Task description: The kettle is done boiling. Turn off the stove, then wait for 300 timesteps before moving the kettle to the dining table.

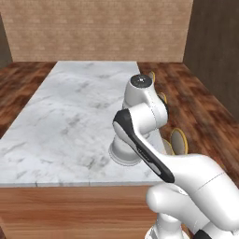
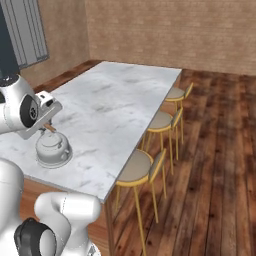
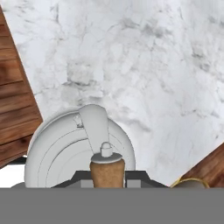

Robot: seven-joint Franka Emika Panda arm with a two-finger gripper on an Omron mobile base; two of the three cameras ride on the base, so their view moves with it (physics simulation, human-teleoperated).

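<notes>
**Inspector:** Kettle location, please.

**Operator:** The small squat silvery-white kettle with a domed lid (image 2: 51, 148) hangs from the gripper just above the long white-grey marble top of the dining table (image 2: 117, 107), near the table's near edge and toward its right-hand corner as I face it. In my left base view I see its rounded body (image 1: 125, 154) low behind the white arm, held above the marble (image 1: 70, 121). In the hand view I look straight down on the lid (image 3: 65, 148), with the marble (image 3: 144, 65) spread beyond it and wooden floor at the corners.

**Inspector:** State of the claw?

**Operator:** The two-finger gripper (image 3: 107, 175) is clamped together on the brown wooden bar of the kettle's handle (image 3: 107, 173). In the hand view the bar sits squarely between the dark jaws, above the lid's small knob. In the right base view the white hand (image 2: 44, 112) stands directly over the kettle, and a sliver of the brown bar shows just beneath it.

**Inspector:** Is the kettle upright?

**Operator:** It looks upright, base level above the marble as far as I can tell. I cannot make out the spout with confidence.

**Inspector:** Surroundings?

**Operator:** Three stools with yellow metal frames and tan round seats (image 2: 150, 150) stand along the table's right side on a brown plank floor. A brick wall (image 2: 175, 30) closes the far end.
</notes>
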